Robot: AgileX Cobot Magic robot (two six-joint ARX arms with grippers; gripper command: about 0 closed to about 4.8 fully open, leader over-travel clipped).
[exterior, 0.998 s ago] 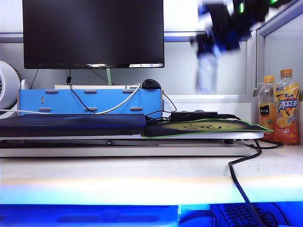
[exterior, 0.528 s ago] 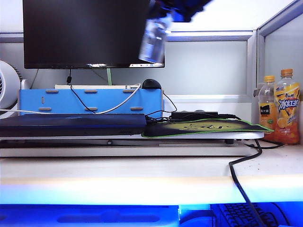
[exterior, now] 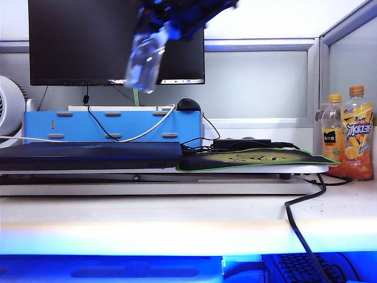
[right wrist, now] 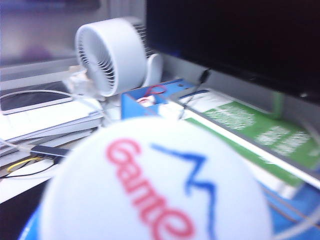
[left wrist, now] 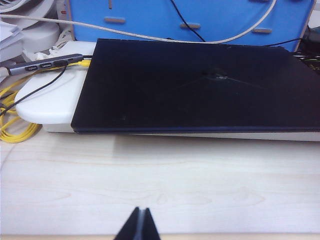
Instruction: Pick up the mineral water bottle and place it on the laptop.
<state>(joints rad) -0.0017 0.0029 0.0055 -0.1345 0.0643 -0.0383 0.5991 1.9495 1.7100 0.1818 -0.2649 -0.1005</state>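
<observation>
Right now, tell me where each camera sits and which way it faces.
Exterior view: low at the desk edge, facing the monitor; right gripper carries the bottle above the laptop.
Left wrist view: above the desk, looking at the laptop; shut left gripper shows.
Right wrist view: looks over the bottle cap toward the fan.
Shared: laptop, bottle.

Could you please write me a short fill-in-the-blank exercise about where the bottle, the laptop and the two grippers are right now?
1. The right gripper holds the mineral water bottle in the air in front of the black ____.
2. The lid of the laptop has ____ resting on it.
3. The left gripper hangs over bare desk with its jaws ____.
4. The two juice bottles at the right have ____ caps.

Missing words: monitor; nothing; shut; orange
</observation>
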